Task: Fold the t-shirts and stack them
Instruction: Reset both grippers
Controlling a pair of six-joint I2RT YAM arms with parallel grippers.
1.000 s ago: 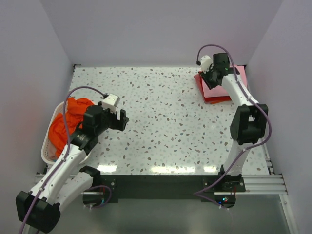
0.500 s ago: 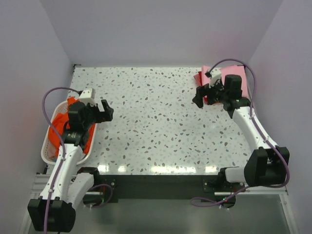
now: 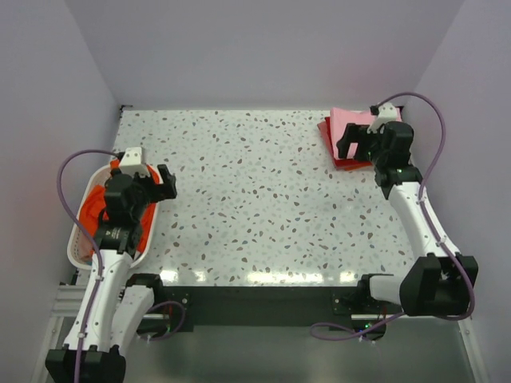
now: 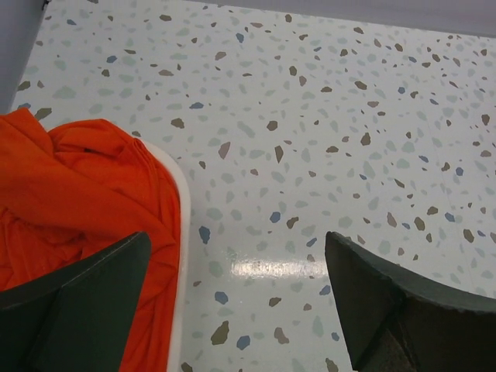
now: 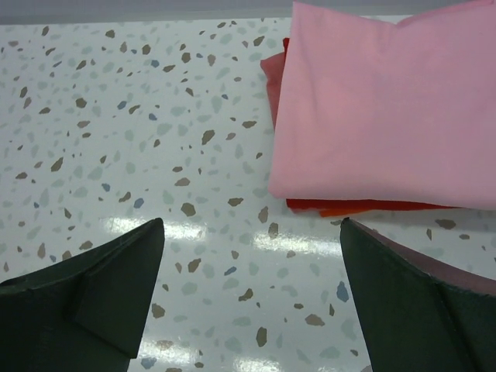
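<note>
Folded t-shirts stacked far right, an orange one in the basket at the left.

You have the light pink t-shirt (image 3: pixel 351 120) (image 5: pixel 380 101) lying folded flat on top of the red t-shirt (image 3: pixel 356 163) (image 5: pixel 364 206), whose edge shows along its near side, at the far right corner of the speckled surface (image 3: pixel 263 191). The orange t-shirt (image 3: pixel 92 209) (image 4: pixel 70 201) sits crumpled in the white laundry basket (image 3: pixel 76 249) (image 4: pixel 180 232) at the left edge. Your right end effector (image 3: pixel 348 142) (image 5: pixel 252 225) hovers at the stack's left side, fingers apart, gripping nothing. Your left end effector (image 3: pixel 166 182) (image 4: pixel 236 248) hangs over the basket's inner rim, fingers also spread wide and empty.
</note>
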